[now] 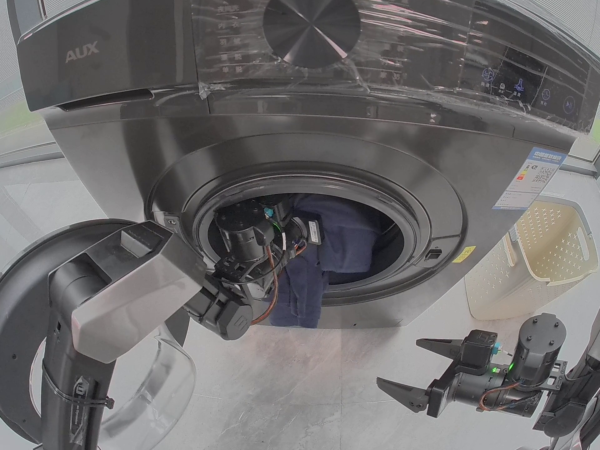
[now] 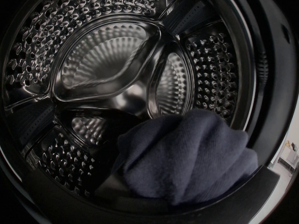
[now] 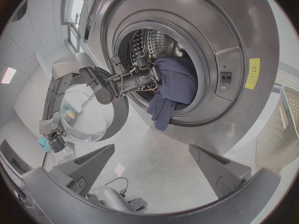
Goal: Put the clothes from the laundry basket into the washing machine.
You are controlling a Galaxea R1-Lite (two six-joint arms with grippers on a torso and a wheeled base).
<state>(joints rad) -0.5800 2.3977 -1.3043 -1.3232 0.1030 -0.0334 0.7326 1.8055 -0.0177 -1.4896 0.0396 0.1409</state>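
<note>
Far left: round door (image 1: 169, 376) of washing machine (image 1: 125, 132), swung fully open, glass bowl facing out. Next: left gripper (image 1: 307, 232), sits in the mouth of the drum (image 2: 106, 63), front end pressed into cloth and hidden by it; clamped on the cloth. Touching it, just to the right: navy garment (image 1: 353, 239), bunched on the lower lip of the opening, bulk inside the drum, one loose end hanging outside over the rim toward the floor. Handling, by judgement: soft, limp, light, not fragile; knit surface grippy rather than slick; apt to sag, trail and snag on the door seal from a single pinch. Best hold, by judgement: the thick bunched fold at the lip, or the dangling end, gathered up and pushed inward. Further right, low over the floor: right gripper (image 1: 400, 362), spread wide, carrying nothing, well apart from the garment. Far right: cream perforated laundry basket (image 1: 550, 251), beside the machine
</note>
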